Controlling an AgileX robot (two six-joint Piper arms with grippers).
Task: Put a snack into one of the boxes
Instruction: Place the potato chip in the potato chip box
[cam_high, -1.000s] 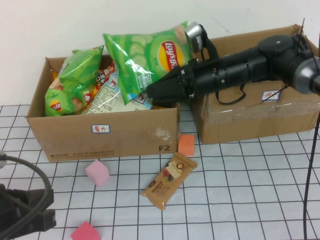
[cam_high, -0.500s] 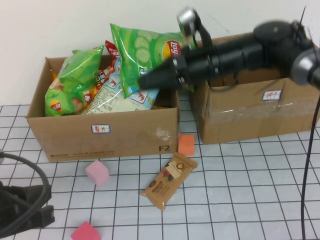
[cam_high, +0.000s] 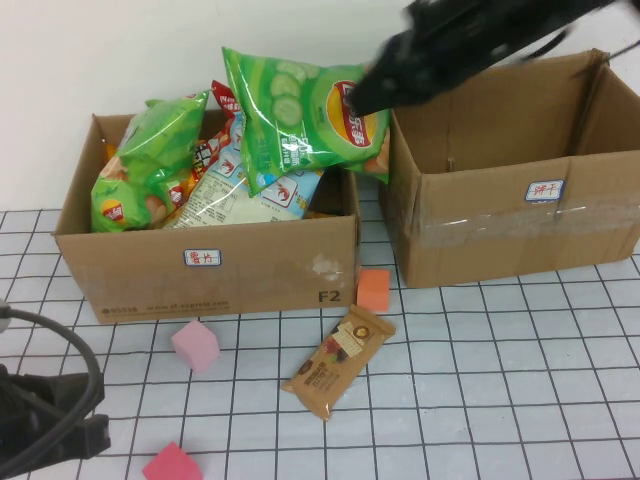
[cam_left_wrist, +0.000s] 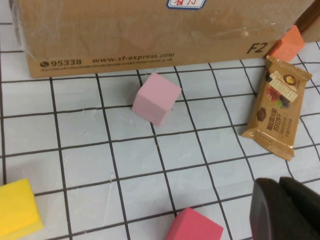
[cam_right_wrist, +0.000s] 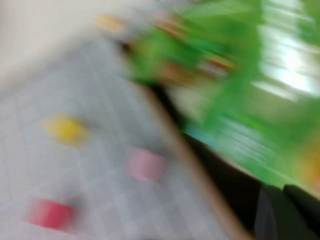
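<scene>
A green Lay's chip bag (cam_high: 300, 115) lies on top of the other snack bags, leaning over the right end of the left cardboard box (cam_high: 205, 270). My right gripper (cam_high: 368, 98) is a blur just above the bag's right end, between the two boxes. In the right wrist view its fingers (cam_right_wrist: 282, 192) sit together with nothing between them, and the green bag (cam_right_wrist: 240, 100) lies beyond them. The right cardboard box (cam_high: 510, 225) stands open. A brown snack bar (cam_high: 338, 362) lies on the table in front of the boxes. My left gripper (cam_left_wrist: 281, 186) is shut and empty, low near the table's front left.
A pink foam cube (cam_high: 194, 345), an orange block (cam_high: 372, 290) and a red block (cam_high: 172, 465) lie on the gridded table. A yellow block (cam_left_wrist: 15, 210) shows in the left wrist view. Other snack bags (cam_high: 150, 160) fill the left box.
My right arm has pulled up and to the right, away from the green chip bag. The bag stays on the left box's pile. The left arm has not moved.
</scene>
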